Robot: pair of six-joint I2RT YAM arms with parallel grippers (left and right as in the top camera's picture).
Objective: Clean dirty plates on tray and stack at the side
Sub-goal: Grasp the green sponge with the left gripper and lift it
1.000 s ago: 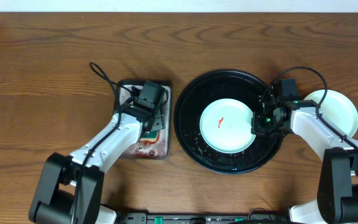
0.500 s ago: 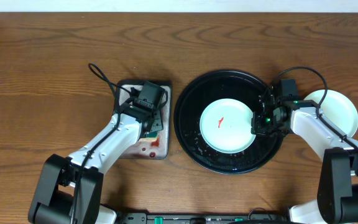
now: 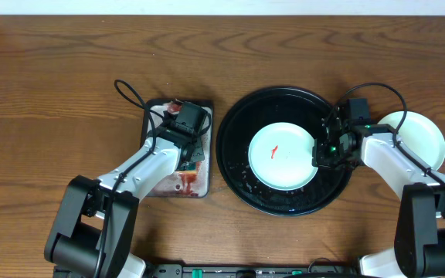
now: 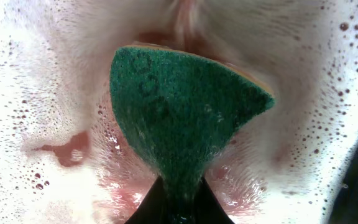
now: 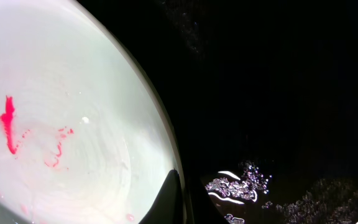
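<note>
A pale mint-green plate [image 3: 284, 158] with a red sauce smear [image 3: 274, 150] lies in the round black tray [image 3: 238, 170]. My right gripper [image 3: 321, 152] is shut on that plate's right rim. In the right wrist view the rim passes between the thin fingers [image 5: 173, 193], with the plate [image 5: 67, 124] to the left and wet black tray [image 5: 278, 81] to the right. My left gripper [image 3: 191, 148] hangs over the grey metal tray [image 3: 168, 185]. It is shut on a dark green sponge [image 4: 179, 112], which is pinched at its lower end and fans out above foamy pink water.
A pale plate [image 3: 423, 139] rests on the wooden table [image 3: 68, 85] to the right of the black tray, partly under my right arm. A black cable [image 3: 130, 96] loops beside the grey tray. Water drops and foam [image 5: 235, 183] lie on the black tray's floor.
My left gripper has closed onto the sponge in the grey tray, and the left arm has shifted slightly. The right gripper and the plate have not moved.
</note>
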